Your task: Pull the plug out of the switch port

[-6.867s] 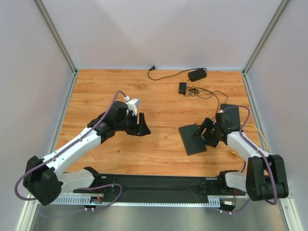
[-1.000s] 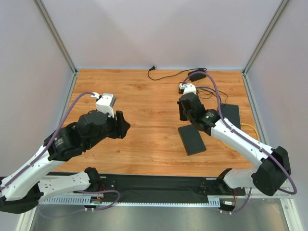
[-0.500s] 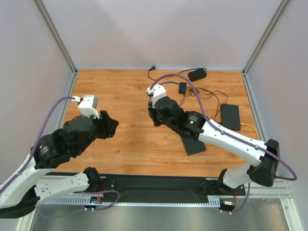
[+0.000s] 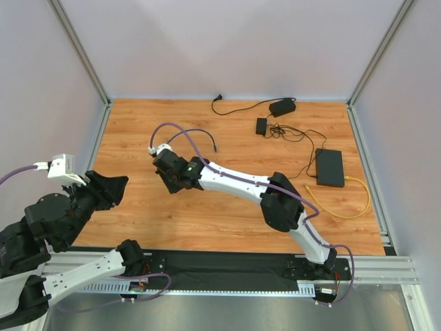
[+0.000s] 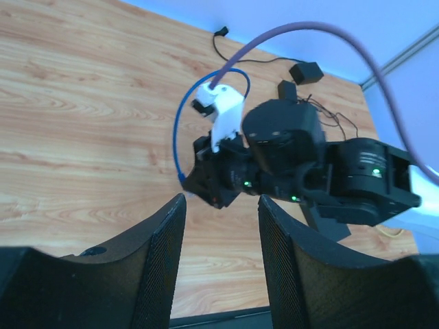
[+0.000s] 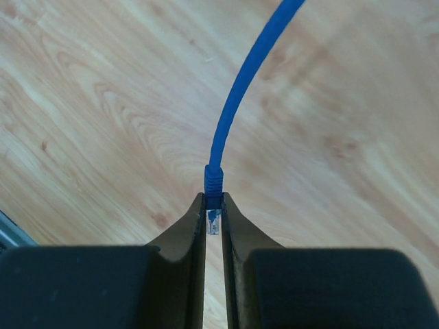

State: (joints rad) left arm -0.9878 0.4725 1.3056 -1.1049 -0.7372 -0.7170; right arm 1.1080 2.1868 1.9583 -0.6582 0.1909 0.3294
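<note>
While the right pincer (image 6: 213,205) clenches the plug (image 6: 214,177), left pincer (image 5: 221,205) released, the switch (image 4: 330,167) lies mid-right by a yellow cable (image 4: 344,215).

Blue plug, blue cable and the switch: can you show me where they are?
Blue plug (image 6: 213,221): right wrist view, on its clear tip.
Blue cable (image 6: 234,103): right wrist view, middle of its curve.
Switch (image 4: 330,167): top external view, middle of its flat black top.

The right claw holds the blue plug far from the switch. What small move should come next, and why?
Probably lower the right claw slightly and open it. The plug is pinched in it, free of any port, and the switch lies far off across the table, so only releasing remains.
</note>
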